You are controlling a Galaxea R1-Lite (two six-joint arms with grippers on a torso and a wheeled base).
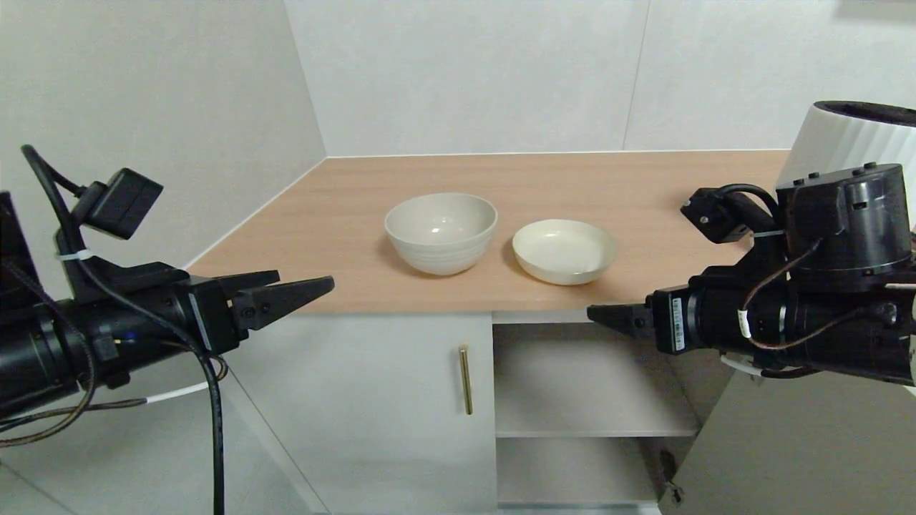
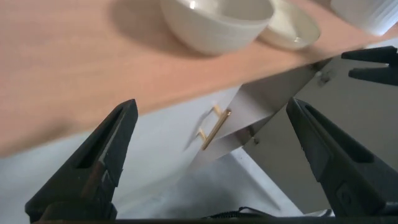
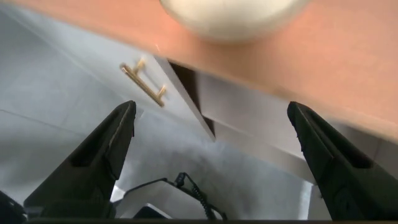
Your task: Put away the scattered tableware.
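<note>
Two cream dishes stand on the wooden countertop (image 1: 343,214): a deep bowl (image 1: 441,232) (image 2: 217,25) and, to its right, a shallow plate (image 1: 564,250) (image 2: 292,28). My left gripper (image 1: 304,280) (image 2: 211,106) hangs open and empty in front of the counter's left edge, below and left of the bowl. At the right, my right gripper (image 1: 597,313) (image 3: 211,109) is also open and empty, level with the counter's front edge just below the plate. One cream dish (image 3: 230,15) shows from below in the right wrist view.
Under the counter, the left cabinet door is shut and has a gold handle (image 1: 465,379) (image 2: 214,127) (image 3: 143,84). The right compartment (image 1: 587,372) stands open with bare shelves, its door (image 1: 787,443) swung out to the right. A white ribbed cylinder (image 1: 851,136) stands at the counter's far right.
</note>
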